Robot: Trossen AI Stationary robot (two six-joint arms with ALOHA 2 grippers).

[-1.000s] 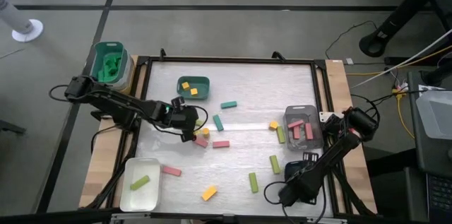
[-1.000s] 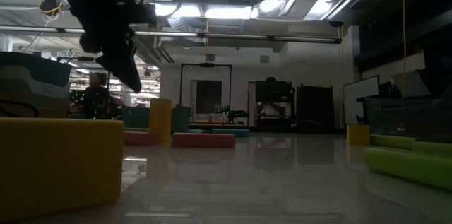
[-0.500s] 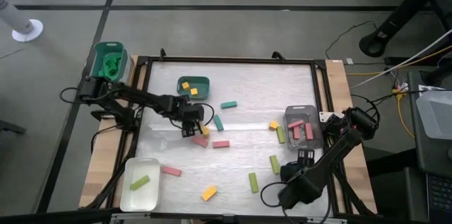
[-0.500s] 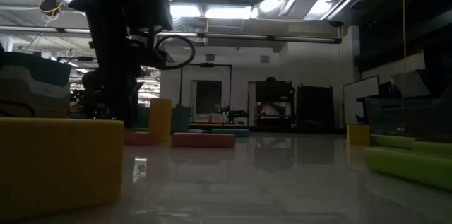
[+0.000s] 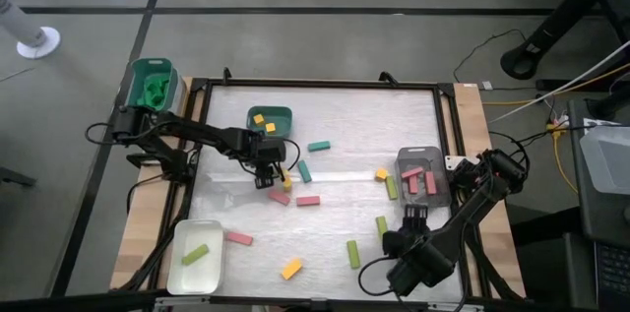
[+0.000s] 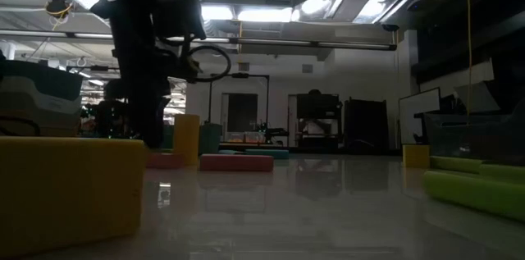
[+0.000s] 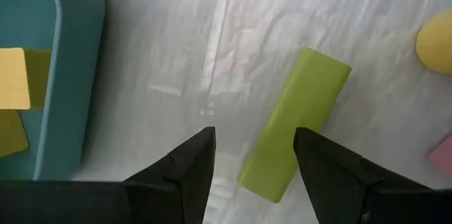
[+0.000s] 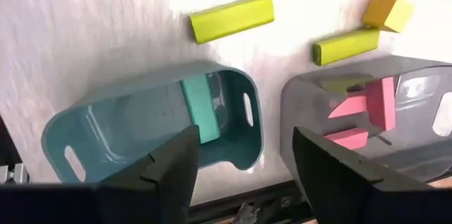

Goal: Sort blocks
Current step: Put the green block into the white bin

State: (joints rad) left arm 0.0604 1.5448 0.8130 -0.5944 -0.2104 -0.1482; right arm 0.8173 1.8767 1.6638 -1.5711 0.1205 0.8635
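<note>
Right now my left gripper (image 7: 247, 160) spread over lime block (image 7: 295, 124), just at 6 o'clock of teal tray (image 5: 270, 121) holding two yellow cubes. Block looks light, rigid, smooth; I'd pinch its long sides mid-length. Right gripper (image 8: 240, 160) spread, empty, above second teal tray (image 8: 148, 136) holding one teal block; grey tray (image 8: 367, 111) holds pink ones; white tray (image 5: 195, 255) one lime

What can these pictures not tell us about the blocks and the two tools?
- Left tool: open over a lime block; high view hides that block under the arm.
- Right tool: open, but a teal tray seen past it is covered by the arm in the high view.
- Low view: too dark to count blocks.
</note>
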